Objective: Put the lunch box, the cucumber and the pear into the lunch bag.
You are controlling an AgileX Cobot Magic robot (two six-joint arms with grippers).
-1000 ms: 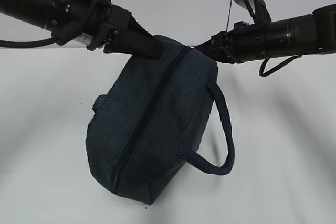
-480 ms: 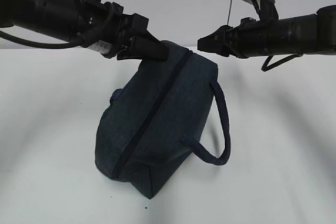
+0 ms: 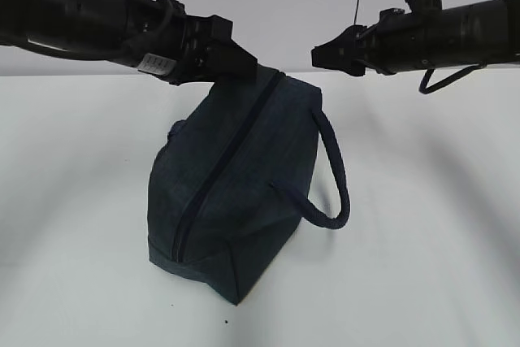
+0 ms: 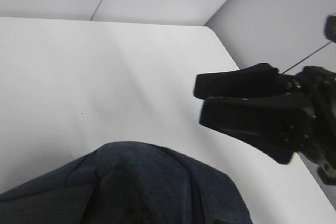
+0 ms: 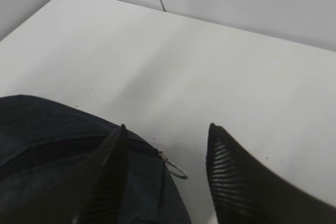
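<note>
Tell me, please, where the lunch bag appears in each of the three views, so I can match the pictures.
Exterior view: the lunch bag stands in the middle on the white table, zipper closed, under both arms.
Left wrist view: only its dark top shows, at the bottom edge.
Right wrist view: its end fills the lower left corner, beside the metal ring pull.
Shared landmark: the white table.
</note>
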